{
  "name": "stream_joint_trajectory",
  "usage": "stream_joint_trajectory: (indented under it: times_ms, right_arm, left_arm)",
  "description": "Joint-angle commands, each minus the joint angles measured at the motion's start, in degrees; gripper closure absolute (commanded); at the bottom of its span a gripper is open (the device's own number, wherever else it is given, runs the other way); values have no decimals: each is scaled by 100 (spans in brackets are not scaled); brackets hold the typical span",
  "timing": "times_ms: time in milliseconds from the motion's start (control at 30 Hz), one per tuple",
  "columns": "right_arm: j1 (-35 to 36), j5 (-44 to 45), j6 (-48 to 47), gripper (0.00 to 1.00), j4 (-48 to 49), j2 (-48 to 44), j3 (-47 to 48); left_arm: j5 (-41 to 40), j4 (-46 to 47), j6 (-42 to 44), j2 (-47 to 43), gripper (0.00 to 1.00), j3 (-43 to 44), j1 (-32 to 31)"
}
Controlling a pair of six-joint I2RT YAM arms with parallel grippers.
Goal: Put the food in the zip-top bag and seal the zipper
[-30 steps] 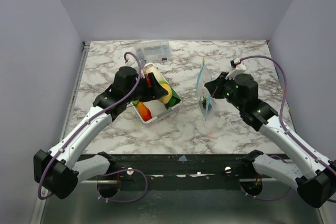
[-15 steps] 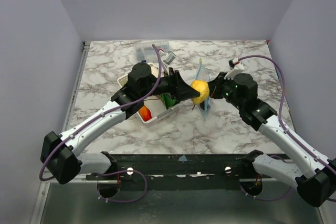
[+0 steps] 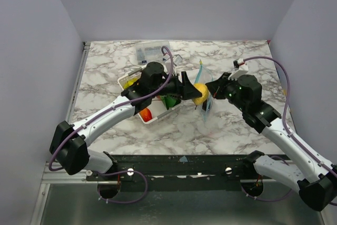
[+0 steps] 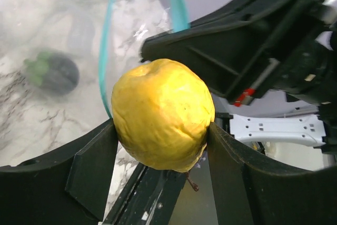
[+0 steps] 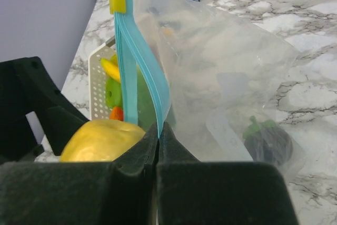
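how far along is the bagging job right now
Done: one dark purple piece sits in the bag. In hand: the left gripper holds the lemon at the bag's mouth, while the right gripper, shut on the zipper, holds the bag upright. Left: the other pieces in the white tray, then sealing the zipper.

Yellow lemon [image 4: 160, 114], clear bag [image 5: 226, 67] with blue zipper [image 5: 136, 61], dark purple piece [image 5: 268, 143], grey-veined white marble table [image 3: 100, 67]

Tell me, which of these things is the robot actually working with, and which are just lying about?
In the job: lemon in the left claw; zip-top bag, pinched by the right claw; its blue zipper; purple piece inside the bag; orange piece and green piece in the white tray.

Just lying about: clear box at the back; the tray itself.
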Motion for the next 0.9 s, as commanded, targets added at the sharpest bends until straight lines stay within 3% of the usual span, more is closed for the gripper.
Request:
stream_joint_trajectory:
  times_ms: [0,100,167,267,367,667,867]
  right_arm:
    - [59,-48,131,99,211,-180,11]
    - [59,-94,145,99,234,-161,2]
    - [56,-108,139,99,224,-145,-11]
    - [52,-97,155,99,218,-169,-66]
    - [51,-99,165,99,229,-202,-119]
    - [58,-91,165,99,220,-209,-143]
    - [54,-82,155,99,180,-200,-114]
  left_arm:
    - [-555,-791,207,149,100,72,-41]
    - [-678,-1138,271,208,96,237,-46]
    - [-647,-1191,313,204,85,275,-41]
    - [-546,-1158,331,156,54,262,-41]
    - [-446,-1143,324,116,33,263,-39]
    - [-273,-1064,394,-136,12,212,-41]
    - [-276,-1126,524,-344,10,234,-33]
